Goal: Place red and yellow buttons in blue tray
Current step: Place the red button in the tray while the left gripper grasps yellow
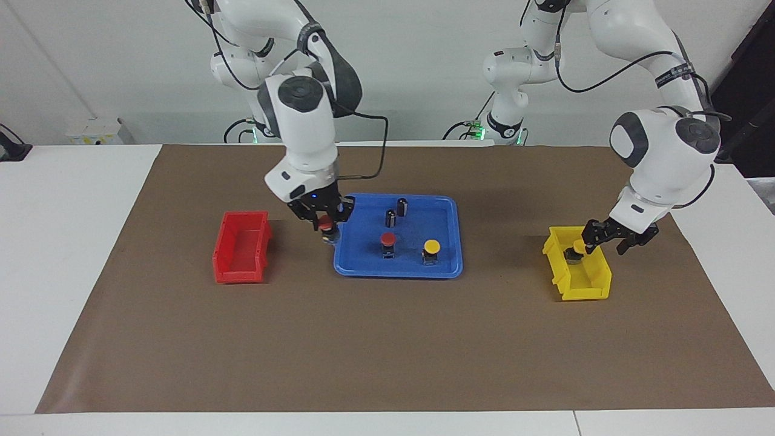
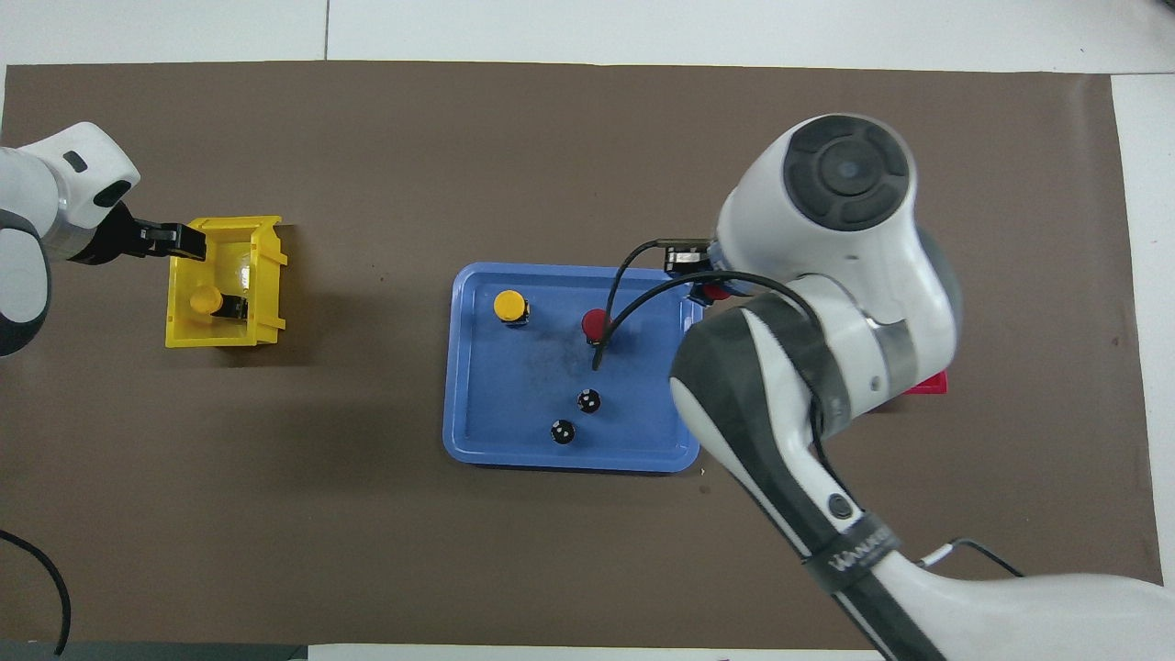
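Bright, even indoor light from above. Soft, short shadows lie beside the yellow bin (image 1: 579,272) and blue tray (image 1: 451,242). Both views sharp; slight sheen inside the yellow bin.

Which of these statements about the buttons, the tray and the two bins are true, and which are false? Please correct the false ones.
1. Two buttons stand inside the blue tray, one red and one yellow. True.
2. The red bin holds a button. False: it is empty.
3. The right gripper holds a red button over the tray's edge. True.
4. The yellow bin is empty. False: a yellow button is in it, at the left gripper.
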Controlling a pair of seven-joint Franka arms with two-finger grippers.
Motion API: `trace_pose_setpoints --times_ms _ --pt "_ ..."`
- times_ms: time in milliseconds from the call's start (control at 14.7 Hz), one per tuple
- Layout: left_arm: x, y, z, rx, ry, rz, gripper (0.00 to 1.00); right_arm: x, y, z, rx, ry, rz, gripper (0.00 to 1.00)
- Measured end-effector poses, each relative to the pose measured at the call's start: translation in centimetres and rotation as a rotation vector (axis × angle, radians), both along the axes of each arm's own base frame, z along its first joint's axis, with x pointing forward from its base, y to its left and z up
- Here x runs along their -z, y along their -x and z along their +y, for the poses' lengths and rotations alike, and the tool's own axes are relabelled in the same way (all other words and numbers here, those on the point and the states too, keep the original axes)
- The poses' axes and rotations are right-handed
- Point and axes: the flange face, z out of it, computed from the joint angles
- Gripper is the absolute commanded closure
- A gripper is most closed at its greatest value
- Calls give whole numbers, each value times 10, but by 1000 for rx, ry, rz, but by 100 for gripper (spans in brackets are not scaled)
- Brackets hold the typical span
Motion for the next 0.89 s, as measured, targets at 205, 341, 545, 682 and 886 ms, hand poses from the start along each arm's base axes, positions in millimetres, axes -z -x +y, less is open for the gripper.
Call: trace_pose_setpoints --times_ms 205,341,545,682,886 --pt "21 9 0 0 0 12 30 47 5 22 -7 2 9 71" --pt "31 14 -1 1 1 23 29 71 13 18 -8 10 25 70" --pt "35 19 -4 -10 3 34 30 90 21 16 -13 14 34 66" --pt "34 22 -6 -28 12 36 30 93 24 15 -14 17 39 43" --pt "37 27 -6 -45 20 43 36 92 25 14 -13 18 38 7"
